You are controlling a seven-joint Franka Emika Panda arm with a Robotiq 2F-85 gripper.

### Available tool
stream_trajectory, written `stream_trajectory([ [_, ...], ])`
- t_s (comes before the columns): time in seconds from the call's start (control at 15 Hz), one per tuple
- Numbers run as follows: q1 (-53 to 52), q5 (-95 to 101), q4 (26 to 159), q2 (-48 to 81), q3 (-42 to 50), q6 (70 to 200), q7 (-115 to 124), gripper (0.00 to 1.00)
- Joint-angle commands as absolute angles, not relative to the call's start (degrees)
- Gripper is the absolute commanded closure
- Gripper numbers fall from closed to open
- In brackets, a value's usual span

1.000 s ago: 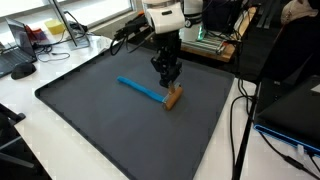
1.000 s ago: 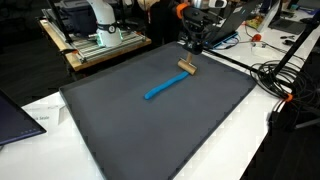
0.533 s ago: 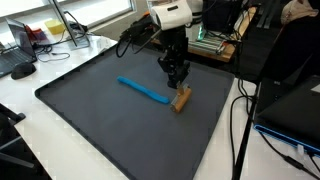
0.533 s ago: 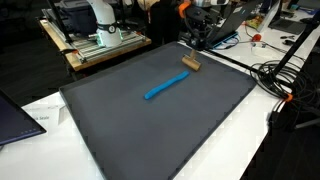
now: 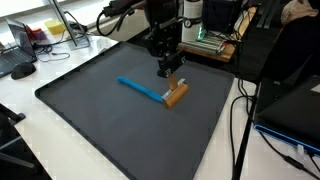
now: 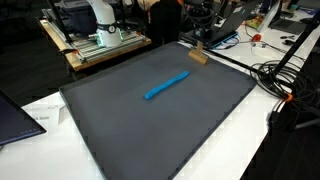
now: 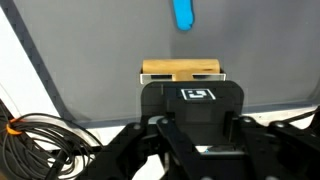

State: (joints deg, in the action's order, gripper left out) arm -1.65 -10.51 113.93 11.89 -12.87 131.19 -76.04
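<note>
Gripper point(image 5: 169, 72) is clamped straight down on the wooden roller's handle point(image 7: 182, 70), pinching its narrow width, I'd guess so it sits square and crosswise, up near a corner of the grey mat point(image 6: 120, 130), a bit clear of the blue dough strip's point(image 6: 165, 86) tip.

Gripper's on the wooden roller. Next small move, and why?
Probably carry the wooden roller over to the blue strip, still gripped. The gripper is shut on it, the blue strip lies clear of it, and bare mat surrounds it.
</note>
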Motion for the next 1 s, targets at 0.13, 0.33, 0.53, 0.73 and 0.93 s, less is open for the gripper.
stream_trajectory([
  [0.13, -1.0, -14.7, 113.4, 10.4, -10.1, 129.2, -71.3, 0.78],
  [0.33, -0.4, -17.0, 112.8, 10.8, -8.5, 128.1, -64.9, 0.78],
  [0.53, -0.4, -16.3, 112.8, 10.9, -7.4, 128.6, -58.5, 0.78],
  [0.73, -0.9, -14.3, 112.5, 11.0, -6.6, 129.4, -51.7, 0.78],
  [0.93, -1.4, -11.3, 111.0, 11.7, -6.3, 127.8, -44.5, 0.78],
])
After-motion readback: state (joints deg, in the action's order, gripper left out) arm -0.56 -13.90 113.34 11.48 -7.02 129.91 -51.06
